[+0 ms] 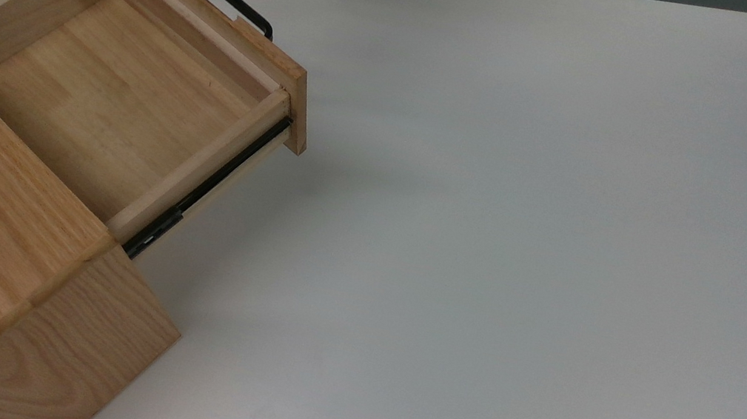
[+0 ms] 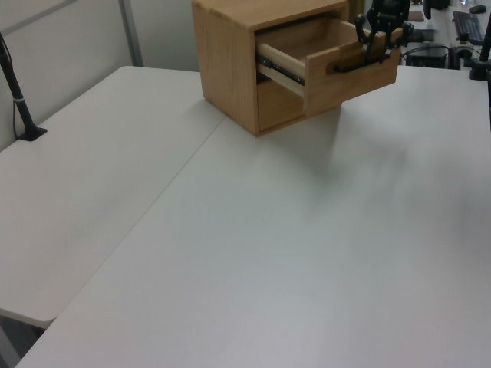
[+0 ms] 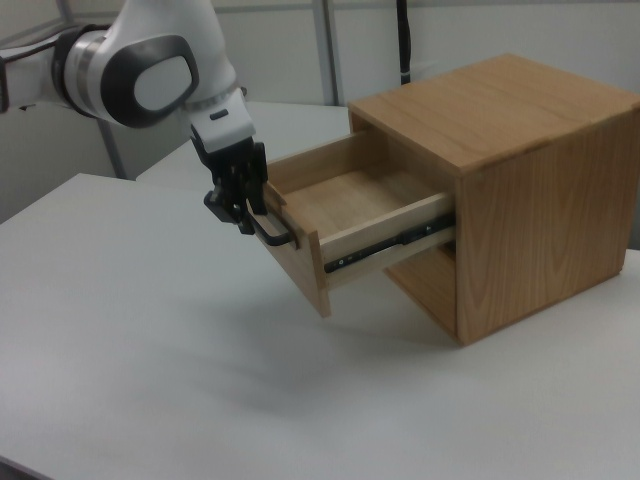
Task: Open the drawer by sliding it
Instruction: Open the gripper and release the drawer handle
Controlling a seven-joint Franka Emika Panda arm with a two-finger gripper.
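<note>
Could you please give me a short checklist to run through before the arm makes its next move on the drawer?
1. Gripper is at the black handle of the drawer: ok, its fingers sit on the bar in the right view.
2. Grip firm enough to keep pulling: cannot tell.
3. Drawer slid out: ok, the inside floor is well exposed in the top view.
4. Side rail in line with the cabinet: ok, no skew visible.
5. Rail has travel left: cannot tell, its end stop is hidden.
6. White table ahead of the front panel free of obstacles: ok.
</note>
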